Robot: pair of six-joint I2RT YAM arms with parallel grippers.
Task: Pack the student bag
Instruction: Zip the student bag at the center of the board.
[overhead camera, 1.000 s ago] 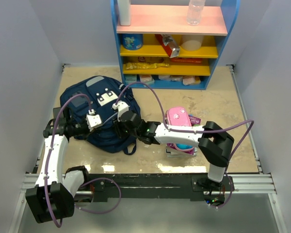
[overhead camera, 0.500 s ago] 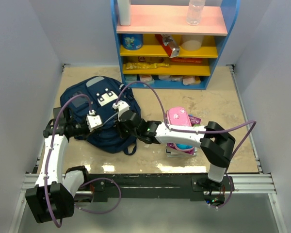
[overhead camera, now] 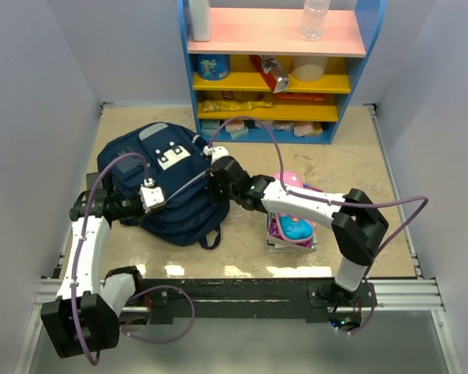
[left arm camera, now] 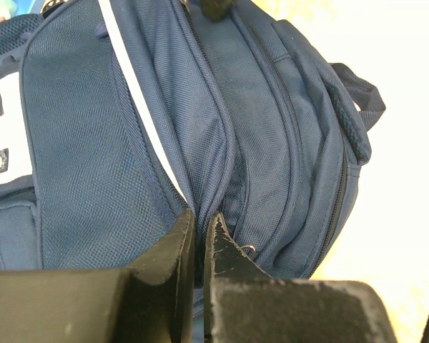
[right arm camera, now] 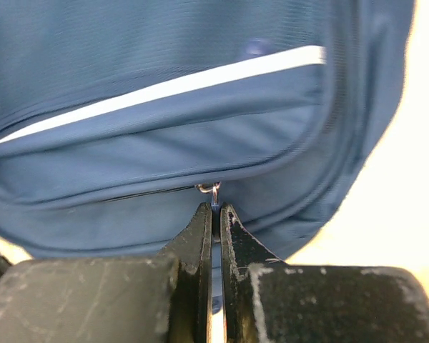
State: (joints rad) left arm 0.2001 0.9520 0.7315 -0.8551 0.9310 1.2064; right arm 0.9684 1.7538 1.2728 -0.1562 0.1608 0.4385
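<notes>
I see the bag point(overhead camera: 164, 183) lying flat on the surface point(overhead camera: 339, 156) in the left half of the top view, its white logo patch facing up, close against the shelf's lower left corner; a dark strap loop sticks out at its lower right edge. The left pincer point(overhead camera: 150, 198) comes in from the left at the bag's near side; in its wrist view the left pincer point(left arm camera: 200, 218) is pressed almost together on a fold of navy fabric beside a light stripe. The right arm reaches across from the lower right, passing over a pink case point(overhead camera: 287, 181) at the centre right; the right pincer point(overhead camera: 215, 176) sits at the bag's right edge. In the right wrist view the right pincer point(right arm camera: 216, 211) is pressed together, pinching the zip pull point(right arm camera: 210, 190); the pull's metal ring shows just above the tips, on the zip line under the white stripe.
</notes>
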